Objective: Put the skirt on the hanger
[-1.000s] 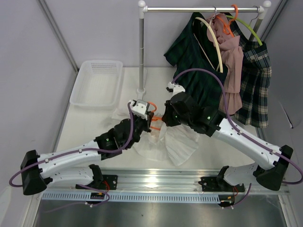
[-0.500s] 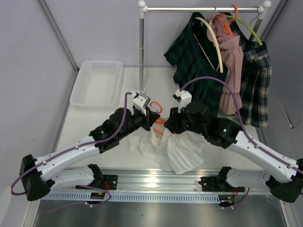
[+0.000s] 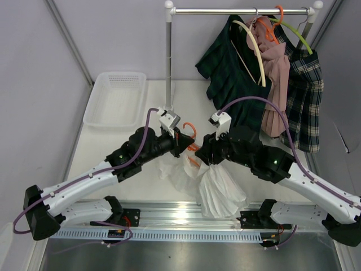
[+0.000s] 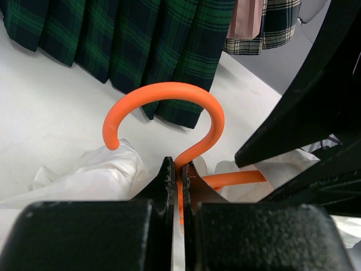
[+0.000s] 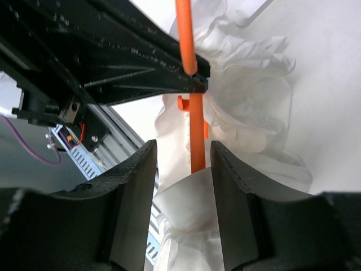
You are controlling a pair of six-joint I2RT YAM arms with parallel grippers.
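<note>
Hanger [image 4: 163, 89], orange: left fingers [image 4: 168, 179] clamped on its neck below the hook, steadying it, I judge. Right fingers [image 5: 132, 186] parted, straddling its bar, gripping nothing. Skirt [image 3: 217, 189], white: bunched about that bar, trailing toward 6 o'clock over the desk [image 3: 107, 144].

1. Orange plastic hanger [image 4: 163, 88]: hook upward, with its neck pinched in the left gripper [image 4: 179, 169]. One bar runs between the right gripper's [image 5: 183, 149] parted fingers, touching neither.
2. White pleated skirt [image 3: 221, 189]: crumpled, draped from the hanger, hanging below the right gripper.
</note>
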